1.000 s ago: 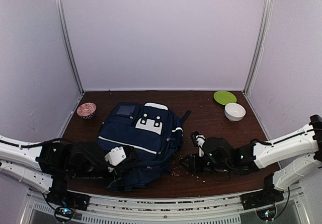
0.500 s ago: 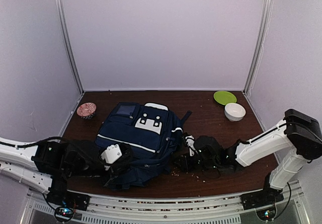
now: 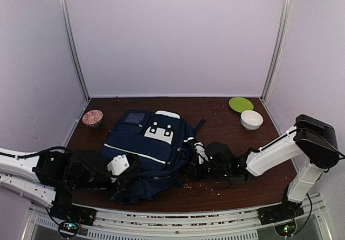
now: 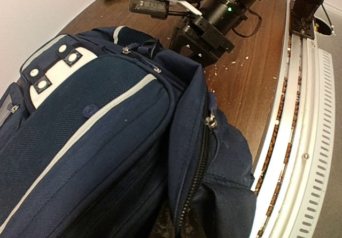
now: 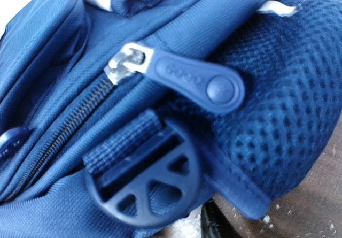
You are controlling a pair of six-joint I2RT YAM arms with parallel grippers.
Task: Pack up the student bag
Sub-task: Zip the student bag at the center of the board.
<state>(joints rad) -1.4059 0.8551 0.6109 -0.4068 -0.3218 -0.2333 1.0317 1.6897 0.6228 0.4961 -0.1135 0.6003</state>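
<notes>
Student bag flat on surface, left of centre. Left claw pinched tight at bag's 7 o'clock corner (fabric grip unclear). Right claw at bag's 3 o'clock side, close on zipper pull; width not tellable. Contents unseen. Probably zipping stage, near-edge zip seemingly part open.

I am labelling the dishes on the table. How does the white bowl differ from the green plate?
The white bowl is deep with raised walls; the green plate is flat. The bowl is white, the plate bright green. The bowl stands nearer the front of the table, the plate behind it. Both are round and sit at its far right corner.
</notes>
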